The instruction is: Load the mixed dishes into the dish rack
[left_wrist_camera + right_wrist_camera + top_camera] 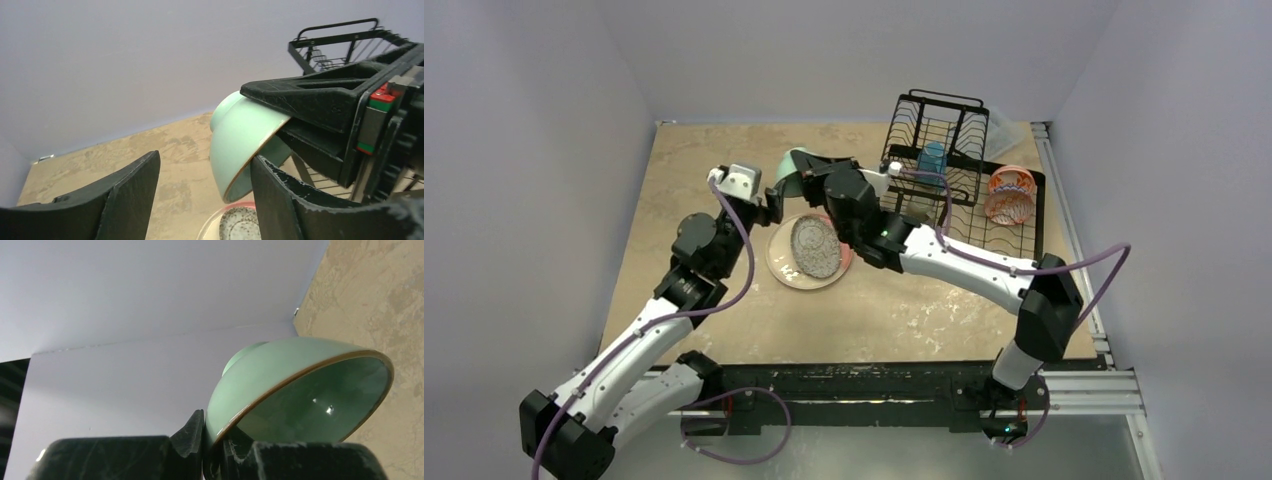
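The teal bowl (pixel 794 164) hangs tilted on its side above the table, left of the dish rack (pixel 1024 240). My right gripper (pixel 814 181) is shut on the teal bowl's rim (pixel 300 385), one finger inside and one outside (pixel 212 432). My left gripper (pixel 205 165) stands open, its fingers wide apart, the bowl (pixel 240 145) just beside its right finger (pixel 280 200). Below lies the cream-and-pink plate (pixel 779 268) with the grey speckled oval dish (pixel 816 247) on it. A blue cup (pixel 931 160) and a red-orange patterned bowl (pixel 1010 195) sit in the rack.
The rack (pixel 340 45) stands at the far right of the table, close to the right wall. The plate (pixel 215 227) and speckled dish (pixel 240 225) lie below and to the right of the left gripper. An aluminium rail (pixel 1064 200) runs along the table's right edge.
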### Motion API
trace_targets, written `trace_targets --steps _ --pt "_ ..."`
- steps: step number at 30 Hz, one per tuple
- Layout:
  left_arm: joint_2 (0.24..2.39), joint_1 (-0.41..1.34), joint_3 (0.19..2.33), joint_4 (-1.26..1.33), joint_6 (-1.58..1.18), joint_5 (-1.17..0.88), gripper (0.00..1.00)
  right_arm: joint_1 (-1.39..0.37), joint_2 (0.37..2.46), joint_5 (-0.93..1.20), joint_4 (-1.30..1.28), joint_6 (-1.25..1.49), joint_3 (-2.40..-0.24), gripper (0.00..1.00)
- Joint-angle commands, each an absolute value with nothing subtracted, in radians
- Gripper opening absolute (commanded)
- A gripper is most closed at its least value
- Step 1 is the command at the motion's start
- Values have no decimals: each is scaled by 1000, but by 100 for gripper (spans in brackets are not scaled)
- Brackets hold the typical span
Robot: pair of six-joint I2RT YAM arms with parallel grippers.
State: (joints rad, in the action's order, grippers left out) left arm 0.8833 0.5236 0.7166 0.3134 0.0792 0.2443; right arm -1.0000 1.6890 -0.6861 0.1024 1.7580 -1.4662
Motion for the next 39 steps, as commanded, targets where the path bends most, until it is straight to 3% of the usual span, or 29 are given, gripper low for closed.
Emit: trace_targets --steps 1,6,9,13,18,24,27,30,39 --pt "801 522 746 382 62 126 68 -944 1544 -640 415 1553 -1359 0" --pt "781 521 824 214 40 120 70 -800 1439 -335 656 1422 -1207 0" --pt "808 517 865 142 18 150 69 -745 1355 -183 596 1287 -1216 0" --pt "842 482 878 120 -57 154 69 -735 1215 -132 530 1058 -1189 0" --pt "922 398 946 10 -209 151 74 -734 1032 -304 235 849 -1200 0" --pt "1070 326 1095 -188 -395 173 81 -733 869 -715 -74 630 -1207 0" --pt "1083 313 1090 -166 -443 164 84 -734 830 -906 -172 549 -1226 0" --pt "1048 313 1034 -93 -460 183 93 -709 817 -1040 -237 484 -1230 0" --pt "990 304 980 -49 -400 83 100 -373 842 -777 -265 541 -1118 0"
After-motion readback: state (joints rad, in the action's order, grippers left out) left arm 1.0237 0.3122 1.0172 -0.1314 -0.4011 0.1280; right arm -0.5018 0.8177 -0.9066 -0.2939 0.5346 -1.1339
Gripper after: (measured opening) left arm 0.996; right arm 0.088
